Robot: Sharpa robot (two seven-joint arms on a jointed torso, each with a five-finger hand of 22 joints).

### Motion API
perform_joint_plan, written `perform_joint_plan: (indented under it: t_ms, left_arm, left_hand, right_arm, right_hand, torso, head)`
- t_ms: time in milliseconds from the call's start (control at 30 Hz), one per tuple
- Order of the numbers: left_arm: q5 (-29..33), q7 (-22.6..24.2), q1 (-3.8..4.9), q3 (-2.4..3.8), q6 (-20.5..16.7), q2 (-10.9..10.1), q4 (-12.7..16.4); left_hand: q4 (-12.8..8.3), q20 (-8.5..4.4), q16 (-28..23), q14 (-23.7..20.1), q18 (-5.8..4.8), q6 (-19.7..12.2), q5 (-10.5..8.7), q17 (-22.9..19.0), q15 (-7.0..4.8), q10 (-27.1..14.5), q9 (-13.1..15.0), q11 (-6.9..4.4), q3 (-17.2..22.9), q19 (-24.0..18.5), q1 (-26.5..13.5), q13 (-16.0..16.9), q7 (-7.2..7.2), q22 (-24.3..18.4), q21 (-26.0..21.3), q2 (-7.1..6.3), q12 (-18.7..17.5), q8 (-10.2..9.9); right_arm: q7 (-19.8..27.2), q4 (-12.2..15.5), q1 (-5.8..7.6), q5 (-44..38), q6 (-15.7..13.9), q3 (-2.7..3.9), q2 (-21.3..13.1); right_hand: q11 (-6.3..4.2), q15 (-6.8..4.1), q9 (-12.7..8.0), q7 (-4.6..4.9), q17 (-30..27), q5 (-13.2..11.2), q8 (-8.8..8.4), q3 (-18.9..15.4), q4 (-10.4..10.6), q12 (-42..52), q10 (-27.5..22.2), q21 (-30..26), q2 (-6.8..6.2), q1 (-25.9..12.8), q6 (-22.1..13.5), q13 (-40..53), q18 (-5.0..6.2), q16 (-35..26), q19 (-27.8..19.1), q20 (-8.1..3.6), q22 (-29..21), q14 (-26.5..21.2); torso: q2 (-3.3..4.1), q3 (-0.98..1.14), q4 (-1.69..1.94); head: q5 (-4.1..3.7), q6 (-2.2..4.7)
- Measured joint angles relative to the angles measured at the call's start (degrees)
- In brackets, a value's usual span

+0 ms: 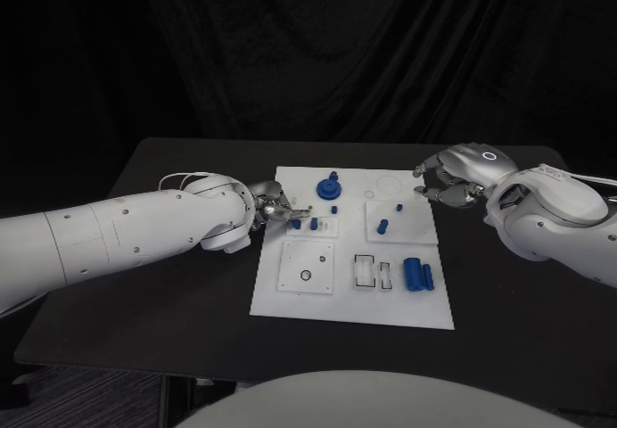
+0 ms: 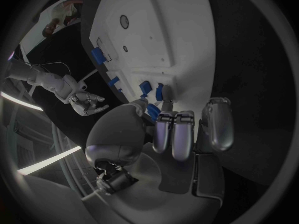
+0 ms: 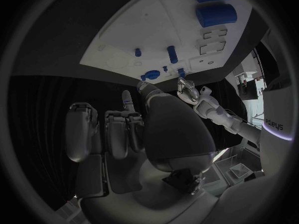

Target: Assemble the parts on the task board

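Black desk (image 1: 154, 294): carries the white task board (image 1: 354, 303) at its middle.
Left hand (image 1: 273, 207): at the board's left edge, fingertips over a small blue part (image 1: 296, 224); from the left wrist view the fingers curl toward blue pieces at the board's rim, but whether they pinch one cannot be told.
Right hand (image 1: 453, 176): off the board's far right corner, fingers curled in, nothing visible in them.
Blue cylinders (image 1: 418, 274): lying near the board's right edge.
Blue gear-like part (image 1: 331, 188): far side of the board.
Small blue pegs (image 1: 382, 226): detail too small to make out
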Motion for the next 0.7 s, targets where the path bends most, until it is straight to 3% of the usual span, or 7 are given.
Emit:
perform_joint_plan:
  t_ms: [333,700]
  left_arm:
    - [0.0,-0.2,-0.01,-0.01,0.1,0.0,-0.3]
    - [0.0,0.5,-0.03,-0.03,0.0,0.1,-0.6]
  left_hand:
    - [0.1,0.0,0.0,0.0,0.0,-0.1,-0.54,0.0,0.0,0.0,4.7,0.0,-3.9,0.0,-2.2,0.0,-0.52,0.0,-0.2,2.21,0.0,4.8]
    - [-0.1,-0.22,0.0,0.0,0.0,-0.3,-0.54,0.0,0.0,0.2,5.7,-0.22,-4.3,0.2,-2.2,0.0,-0.72,0.0,-0.2,2.76,0.0,5.4]
  right_arm:
    - [0.0,0.0,-0.04,0.0,0.0,0.0,0.0]
    - [0.0,-0.1,-0.09,0.0,0.0,0.0,0.0]
  right_hand:
    - [0.0,0.0,0.0,0.21,0.0,0.0,0.0,0.0,0.0,0.0,0.0,0.0,0.0,0.0,0.2,0.0,-0.01,0.0,0.0,0.0,0.0,0.0]
    - [0.0,0.0,0.0,0.21,0.0,0.0,0.0,0.0,0.0,0.0,0.0,0.0,0.0,0.0,0.2,0.0,0.0,0.0,0.0,0.0,0.0,0.0]
  torso:
    - [0.02,-0.01,-0.03]
    - [-0.01,-0.02,0.0]
  head:
    - [0.18,0.0]
    - [0.16,0.0]
